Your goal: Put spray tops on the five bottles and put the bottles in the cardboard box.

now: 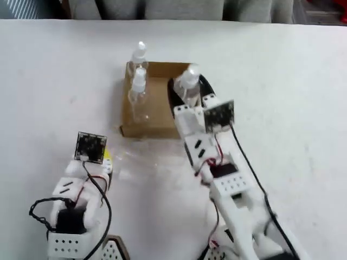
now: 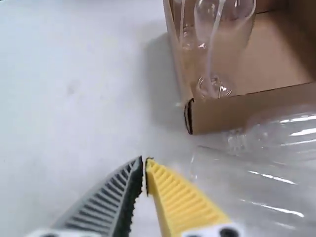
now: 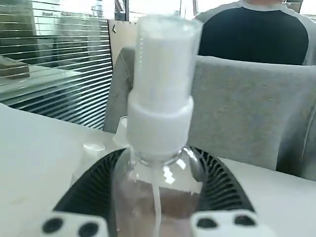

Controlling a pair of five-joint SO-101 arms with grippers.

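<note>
Closest to lens: left tool (image 2: 144,165), grey and yellow jaws pressed together at the tips, nothing held, low over the white bench (image 2: 74,74). Just beside the yellow jaw, a lying bottle (image 2: 247,192), clear, on its side. Beyond it, a second lying bottle (image 2: 281,131) close against the front wall of the cardboard box (image 2: 237,111). Cannot tell whether either carries a top.

Inside the box, along the wall on the left arm's side: an upright bottle (image 1: 139,89) and, behind it, a rear upright bottle (image 1: 140,54) — each with a white top.

Right tool (image 3: 157,163) clamped round the shoulder of the held bottle (image 3: 148,207) — black jaws on either side, white spray top (image 3: 162,94) fitted, bottle upright. From above, held at the box wall on the right arm's side; inside or just outside the rim not determinable.
</note>
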